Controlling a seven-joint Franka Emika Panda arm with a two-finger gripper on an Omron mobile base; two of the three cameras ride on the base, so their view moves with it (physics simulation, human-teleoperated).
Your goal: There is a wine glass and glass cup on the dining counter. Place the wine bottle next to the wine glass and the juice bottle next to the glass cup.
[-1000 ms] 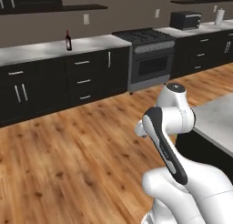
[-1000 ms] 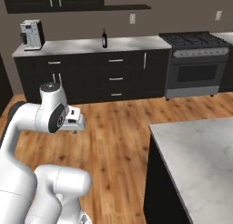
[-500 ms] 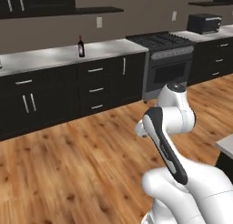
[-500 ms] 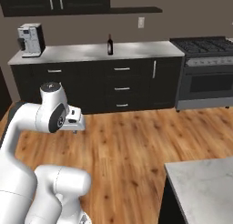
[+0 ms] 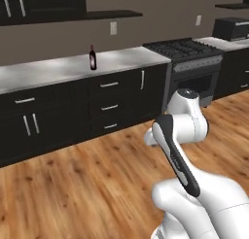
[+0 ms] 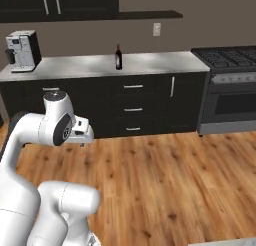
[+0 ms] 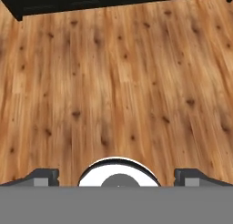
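Wine bottle (image 5: pixel 92 58) stands upright on the pale top of the long desk (image 5: pixel 58 70) against the back wall, well apart from the arm; in the right base view the same dark bottle (image 6: pixel 118 57) sits near the middle of that desk's (image 6: pixel 150 64) top, below a wall outlet (image 6: pixel 156 29).

Wooden floor (image 5: pixel 82 184) spreads between the robot and the dark cabinets (image 5: pixel 112 107) with their steel handles. A black stove (image 5: pixel 187 70) with a gas top stands to the right of the desk, and a dark shelf (image 5: pixel 104 13) runs along the wall above. A white and black coffee machine (image 6: pixel 22 51) rests at the desk's left end in the right base view.

Folded close over the base, the arm points its hand (image 7: pixel 118 176) down at bare floorboards (image 7: pixel 118 82). Its two dark fingertips (image 7: pixel 43 175) sit wide apart at the lower edge of the hand view, with nothing between them.
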